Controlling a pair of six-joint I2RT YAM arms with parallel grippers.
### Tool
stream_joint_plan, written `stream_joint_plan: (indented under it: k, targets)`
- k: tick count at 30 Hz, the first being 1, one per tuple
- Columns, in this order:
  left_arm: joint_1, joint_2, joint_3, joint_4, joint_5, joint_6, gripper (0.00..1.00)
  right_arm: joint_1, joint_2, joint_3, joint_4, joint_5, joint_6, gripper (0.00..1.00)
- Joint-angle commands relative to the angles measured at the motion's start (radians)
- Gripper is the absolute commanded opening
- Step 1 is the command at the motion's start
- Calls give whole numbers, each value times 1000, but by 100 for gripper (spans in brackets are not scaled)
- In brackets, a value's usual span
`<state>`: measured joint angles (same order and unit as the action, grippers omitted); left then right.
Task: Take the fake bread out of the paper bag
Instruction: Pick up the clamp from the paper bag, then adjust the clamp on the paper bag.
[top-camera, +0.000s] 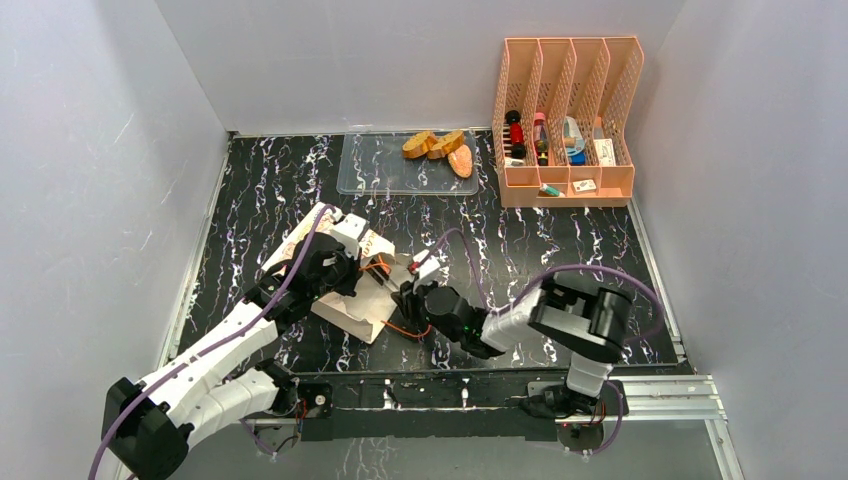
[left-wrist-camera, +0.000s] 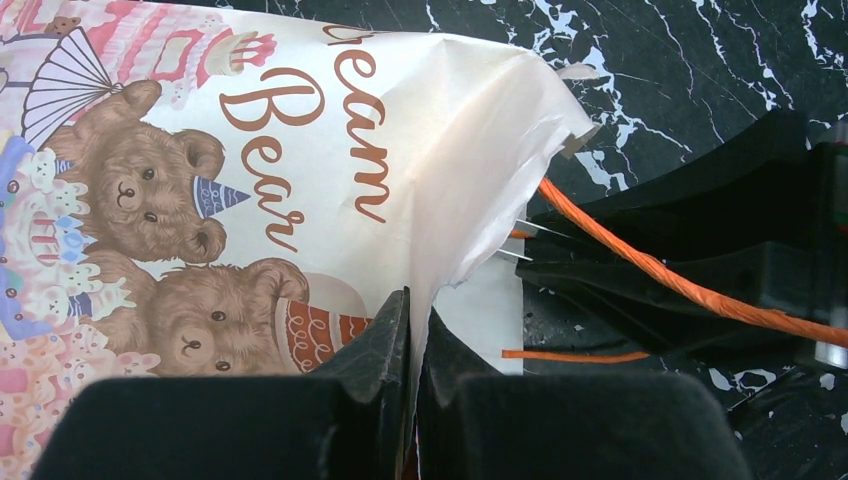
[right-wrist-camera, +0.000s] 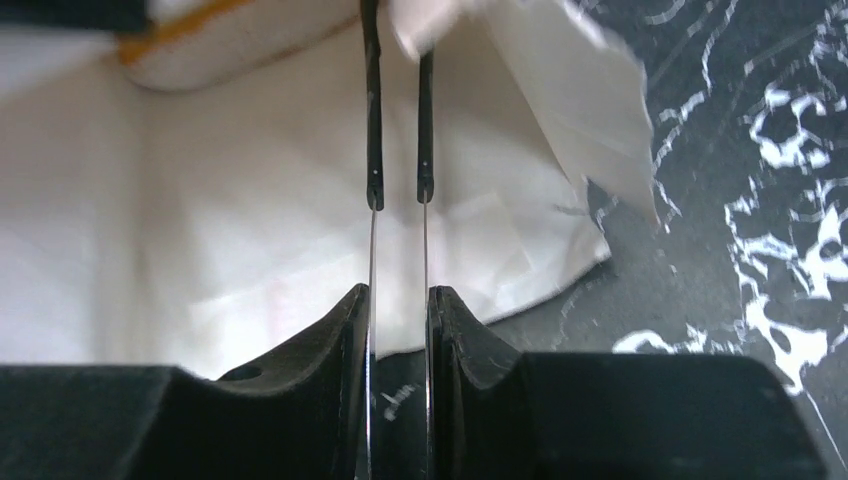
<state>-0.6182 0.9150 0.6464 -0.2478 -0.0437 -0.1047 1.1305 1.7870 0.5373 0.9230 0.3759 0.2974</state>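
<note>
Step (judged): reach-in stage. Mouth held open, more bread may be inside, extraction not finished.

Tabletop (top-camera: 560, 260): black marbled. Bag (top-camera: 360, 315) lies flat on it, centre-left near the arms, bear print up (left-wrist-camera: 300, 120), mouth toward R arm.

L claw (left-wrist-camera: 412, 340): clamped on the bag rim at the mouth, paper pinched betw its fingers, top layer raised a little.

R claw (right-wrist-camera: 398, 190): at the mouth, thin tips slightly apart, narrow slit, black-tipped metal tongs held betw them, white lining behind.

Bread (top-camera: 440, 148): 3 pcs lie on the tray. No piece identifiable inside the bag. Pale shape w/ orange edge top-left in R wrist view, can't tell if roll or rim.

Next (judged): R goes deeper, low & level, opens wider round a piece. L needs to keep the mouth up.

Around:
- Pink rack (top-camera: 565, 110), far right, small items, well apart from the bag.
- Clear tray (top-camera: 370, 170), far edge, just beside the rack.

In the way: orange cord (left-wrist-camera: 680, 285) crosses R claw at the mouth, snag risk; also the loose paper flap
</note>
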Motion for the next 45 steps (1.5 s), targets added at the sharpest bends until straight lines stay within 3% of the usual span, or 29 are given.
stream_joint_plan:
  k: [1,8,17,37,45]
  targets:
    - [0,-23,26,-17,12,-3,0,-1,-139,154,-243,-49,63,17]
    - [0,-44,23,-12,8,-5,0,-52,-179,291,-495,-188,215,16]
    - [0,-32,31,-19,26,-7,0,-167,-218,290,-516,-391,359,15]
    - [0,-26,38,-29,41,-17,0,-221,-309,379,-615,-344,390,17]
    - [0,-30,32,-19,43,-24,0,-222,-312,380,-639,-329,422,23]
